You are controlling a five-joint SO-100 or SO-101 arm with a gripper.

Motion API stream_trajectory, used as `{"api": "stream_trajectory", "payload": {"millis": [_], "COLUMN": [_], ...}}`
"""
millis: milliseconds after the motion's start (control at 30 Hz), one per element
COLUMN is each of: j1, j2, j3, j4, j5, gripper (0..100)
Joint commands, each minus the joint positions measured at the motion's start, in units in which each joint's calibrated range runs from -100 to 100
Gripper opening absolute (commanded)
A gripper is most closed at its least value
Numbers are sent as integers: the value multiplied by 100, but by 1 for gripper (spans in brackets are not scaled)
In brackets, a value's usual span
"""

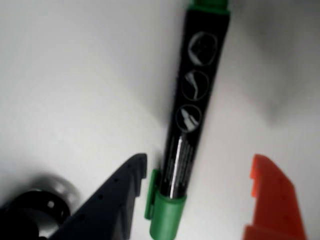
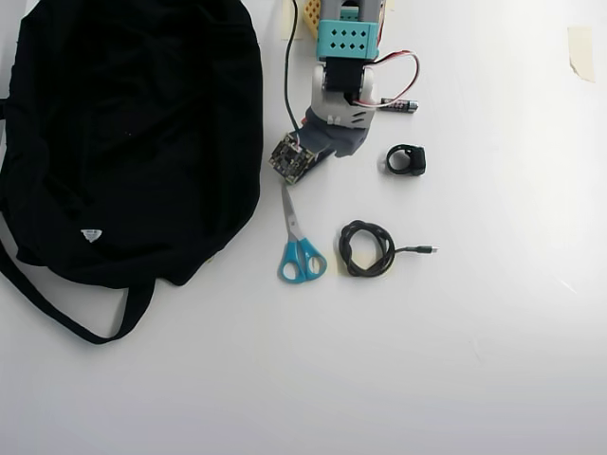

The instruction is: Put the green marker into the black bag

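Note:
The green marker (image 1: pixel 192 110) lies on the white table in the wrist view, a black barrel with white symbols, a green cap near the bottom edge and a green end at the top. My gripper (image 1: pixel 200 162) is open and straddles it. The dark finger (image 1: pixel 120 195) sits just left of the cap. The orange finger (image 1: pixel 272 200) stands well apart on the right. In the overhead view my arm (image 2: pixel 343 85) covers the marker. The black bag (image 2: pixel 133 142) fills the left of that view, its strap (image 2: pixel 57 318) trailing below.
Blue-handled scissors (image 2: pixel 296 242) lie just below the arm, a coiled black cable (image 2: pixel 368 249) to their right. A black ring-shaped piece (image 2: pixel 406 159) sits right of the gripper. A thin dark object (image 2: pixel 400 105) pokes out beside the arm.

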Motion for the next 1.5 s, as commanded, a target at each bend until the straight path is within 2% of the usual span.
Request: {"api": "stream_trajectory", "payload": {"millis": [0,833,1367,1467], "j1": [-34,26,34,34], "j2": [-21,461,469,469], "j3": [-101,-20,339,348], "j4": [-158,-942,-951,-951], "j5": [104,88,62,62], "gripper": [27,27,26,24]}}
